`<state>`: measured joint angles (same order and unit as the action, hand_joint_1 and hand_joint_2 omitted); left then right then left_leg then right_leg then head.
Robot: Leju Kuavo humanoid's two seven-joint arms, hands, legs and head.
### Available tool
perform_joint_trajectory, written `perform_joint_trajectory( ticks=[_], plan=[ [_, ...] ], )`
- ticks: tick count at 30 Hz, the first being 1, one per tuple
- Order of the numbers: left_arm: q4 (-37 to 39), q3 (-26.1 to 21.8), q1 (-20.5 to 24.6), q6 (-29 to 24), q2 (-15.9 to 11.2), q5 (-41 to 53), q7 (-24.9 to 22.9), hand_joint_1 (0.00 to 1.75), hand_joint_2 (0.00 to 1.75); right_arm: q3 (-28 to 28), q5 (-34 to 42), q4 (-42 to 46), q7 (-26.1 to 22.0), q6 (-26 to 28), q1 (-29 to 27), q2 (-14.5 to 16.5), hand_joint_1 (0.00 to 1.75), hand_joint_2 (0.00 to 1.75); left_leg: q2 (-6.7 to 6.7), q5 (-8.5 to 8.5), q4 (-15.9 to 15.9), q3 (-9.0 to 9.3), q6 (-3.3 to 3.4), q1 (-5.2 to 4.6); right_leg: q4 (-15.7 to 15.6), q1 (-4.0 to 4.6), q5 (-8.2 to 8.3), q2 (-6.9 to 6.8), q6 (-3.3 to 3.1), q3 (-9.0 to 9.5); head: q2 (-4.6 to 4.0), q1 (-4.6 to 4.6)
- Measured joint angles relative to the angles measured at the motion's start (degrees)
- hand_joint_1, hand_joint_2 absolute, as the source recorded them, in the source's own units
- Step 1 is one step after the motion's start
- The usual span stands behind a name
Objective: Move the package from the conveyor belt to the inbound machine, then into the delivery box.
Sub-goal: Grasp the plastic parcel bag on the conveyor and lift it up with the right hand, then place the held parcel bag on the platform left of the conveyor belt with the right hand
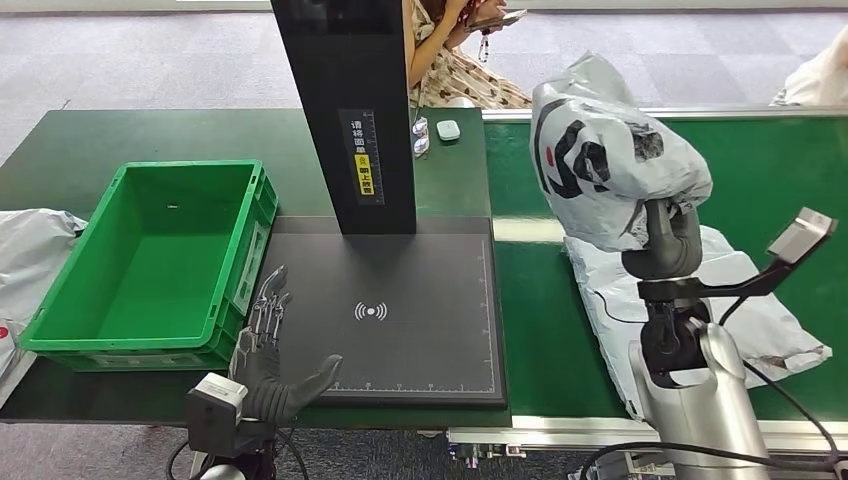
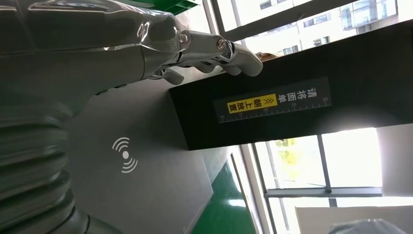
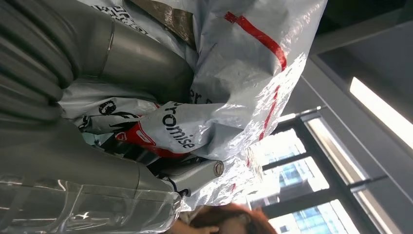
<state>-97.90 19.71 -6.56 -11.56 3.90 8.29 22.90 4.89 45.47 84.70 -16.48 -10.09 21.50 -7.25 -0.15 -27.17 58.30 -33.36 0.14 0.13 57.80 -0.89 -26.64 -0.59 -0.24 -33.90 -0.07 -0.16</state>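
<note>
Package lifted off belt, scan pad next

Step in hand: first leg of the task, belt to inbound machine. Right hand [image 1: 668,240] grips the package [image 1: 610,165], a grey-white poly mailer bag, from below and holds it up over the green conveyor belt [image 1: 540,320], clear of the surface. Right wrist view confirms it: crumpled plastic [image 3: 234,83] wrapped around the fingers [image 3: 195,175]. A second flat mailer [image 1: 700,300] lies on the belt under the arm, not touched.

Left hand [image 1: 270,375] holds nothing, fingers stretched out and apart, palm low at the near left corner of the scan pad [image 1: 400,330], just beside the green delivery box [image 1: 150,260].

Next move, as I judge it: carry the pkg leftward across the belt edge and set it on the dark pad, near the wireless symbol [image 1: 371,311], w/o hitting the black upright column [image 1: 350,110]. Bag is soft and floppy, so it may sag or slip from the grip; left hand may need to get out of the way. Box step not yet begun.

Writing: column label [image 2: 272,102] carries Chinese text plus a yellow strip w/ arrows and a ruler scale; looks like a "face up" placing note, but too small to be sure. Mailer shows bold black lettering and a red mark in head view; right wrist view reads "romise" [image 3: 178,129], partial word, w/ red stripes.
</note>
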Motion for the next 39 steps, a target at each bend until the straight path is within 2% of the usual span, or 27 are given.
perform_joint_trajectory(
  ticks=[5, 10, 14, 17, 18, 21, 22, 26, 29, 35, 39],
  plan=[
    [-0.47, 0.0, -0.53, -2.08, 0.36, 0.95, 0.37, 0.0, 1.75, 7.2, -5.87, -4.19, 6.01, 0.51, 4.9, 3.18, 1.75, 1.75, 0.13, 0.03, -0.02, 0.02, -0.05, 0.05, 0.03, 0.05, 0.04, 0.12, -0.06, -0.01, 0.0, 0.0],
    [-2.58, -0.53, -1.58, -8.04, 0.62, 1.51, 1.55, 0.0, 1.75, 17.87, -9.6, -13.99, 10.32, 1.67, 8.6, 6.04, 1.75, 1.75, 0.02, 0.07, -0.02, -0.02, -0.12, 0.13, 0.04, 0.14, 0.04, 0.03, -0.08, -0.05, 0.0, -0.01],
    [-5.12, -2.26, -2.62, -13.86, 0.97, 0.79, 3.61, 0.0, 1.75, 24.61, -10.1, -21.44, 13.92, 2.77, 10.94, 6.98, 1.75, 1.75, -0.02, 0.08, -0.02, -0.05, -0.14, 0.15, 0.05, 0.14, 0.04, 0.01, -0.09, -0.06, 0.0, 0.0],
    [-6.79, -3.51, -3.41, -15.97, 1.09, 0.26, 4.55, 0.0, 1.75, 28.36, -10.36, -25.84, 15.08, 3.33, 11.94, 7.14, 1.72, 1.75, -0.05, 0.08, -0.02, -0.08, -0.14, 0.14, 0.04, 0.13, 0.04, -0.03, -0.08, -0.08, 0.0, 0.0],
    [-7.2, -3.81, -3.62, -16.42, 1.09, 0.12, 4.74, 0.0, 1.75, 29.38, -10.47, -27.14, 15.33, 3.49, 12.37, 7.17, 1.5, 1.75, -0.05, 0.08, -0.02, -0.08, -0.14, 0.14, 0.04, 0.13, 0.04, -0.03, -0.08, -0.08, 0.0, 0.01],
    [-8.0, -4.46, -3.94, -17.75, 1.1, -0.22, 5.17, 0.0, 1.75, 32.18, -10.87, -30.77, 16.25, 4.23, 14.26, 7.31, 0.21, 1.75, -0.03, 0.08, -0.01, -0.08, -0.14, 0.13, 0.04, 0.13, 0.04, -0.01, -0.09, -0.08, 0.0, 0.01],
    [-8.16, -4.57, -4.0, -18.12, 1.1, -0.32, 5.25, 0.0, 1.75, 32.99, -10.98, -31.87, 16.77, 4.41, 15.02, 7.41, 0.0, 1.75, -0.02, 0.08, -0.01, -0.08, -0.14, 0.13, 0.04, 0.13, 0.05, 0.0, -0.1, -0.08, 0.0, 0.01],
    [-8.69, -4.68, -4.09, -18.71, 1.08, -0.5, 5.03, 0.0, 1.75, 35.87, -11.02, -35.95, 19.55, 3.53, 18.02, 8.16, 0.0, 1.75, -0.02, 0.1, -0.01, -0.06, -0.16, 0.13, 0.04, 0.14, 0.09, 0.0, -0.15, -0.09, 0.0, 0.0],
    [-8.9, -4.68, -4.15, -18.7, 1.06, -0.18, 4.37, 0.0, 1.75, 37.31, -10.66, -37.8, 19.94, 2.67, 19.47, 8.58, 0.0, 1.75, -0.02, 0.13, -0.01, -0.05, -0.2, 0.14, 0.04, 0.14, 0.11, 0.0, -0.18, -0.09, 0.0, 0.0],
    [-9.33, -4.67, -4.37, -18.4, 0.97, 1.83, 3.3, 0.0, 1.75, 37.79, -6.52, -38.16, 16.52, 0.9, 20.52, 8.62, 0.0, 1.75, 0.01, 0.13, 0.0, -0.02, -0.21, 0.14, 0.04, 0.15, 0.13, 0.02, -0.21, -0.12, 0.0, 0.0],
    [-9.73, -4.66, -4.7, -18.28, 0.85, 2.6, 3.99, 0.0, 1.75, 35.25, 0.02, -33.25, 11.33, -0.75, 18.08, 7.65, 0.0, 1.75, 0.01, 0.13, 0.0, -0.03, -0.21, 0.13, 0.02, 0.14, 0.12, 0.02, -0.21, -0.13, 0.0, 0.0]
  ],
)
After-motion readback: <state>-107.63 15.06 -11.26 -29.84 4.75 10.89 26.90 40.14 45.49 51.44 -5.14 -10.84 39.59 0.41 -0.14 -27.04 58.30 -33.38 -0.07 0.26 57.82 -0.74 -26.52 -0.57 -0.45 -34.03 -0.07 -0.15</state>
